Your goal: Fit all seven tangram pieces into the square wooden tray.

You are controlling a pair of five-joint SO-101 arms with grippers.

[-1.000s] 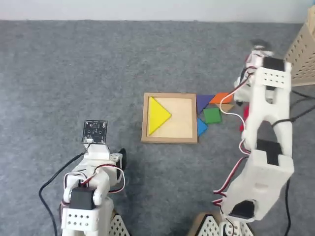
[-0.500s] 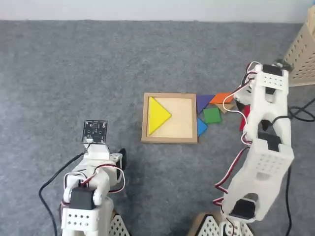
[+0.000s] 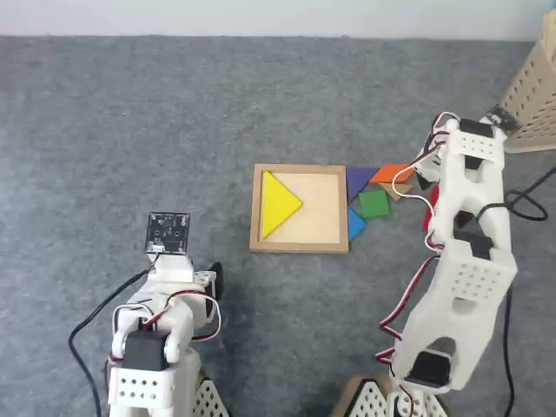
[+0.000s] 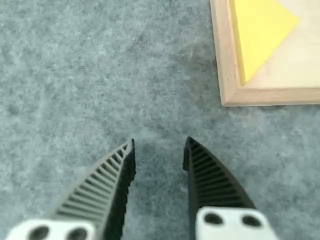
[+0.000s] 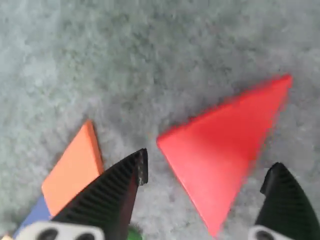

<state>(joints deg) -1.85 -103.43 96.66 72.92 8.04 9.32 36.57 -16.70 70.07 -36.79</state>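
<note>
Pale wooden tray (image 3: 300, 247) — yellow triangle (image 3: 278, 204), red triangle (image 5: 225, 150), orange piece (image 5: 75, 167), green square (image 3: 374, 203), blue piece (image 3: 355, 224); grey carpet (image 3: 130, 113).

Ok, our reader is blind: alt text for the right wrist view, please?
The right hand, open, is above a flat red triangular piece lying on grey carpet, one finger to each side. A flat orange piece lies nearby.

— What lies under everything?
— A tabletop (image 3: 130, 113) covered in grey, felt-like fabric with a short, mottled nap. In the high view it runs from side to side.
— Anything else on it?
— A pale tan perforated panel (image 3: 532, 95) sits at the far right corner, its small holes in regular rows, cut off by the edge.
— And beyond?
— A pale strip (image 3: 261, 17), plain and straight, borders the tabletop's far edge.
</note>
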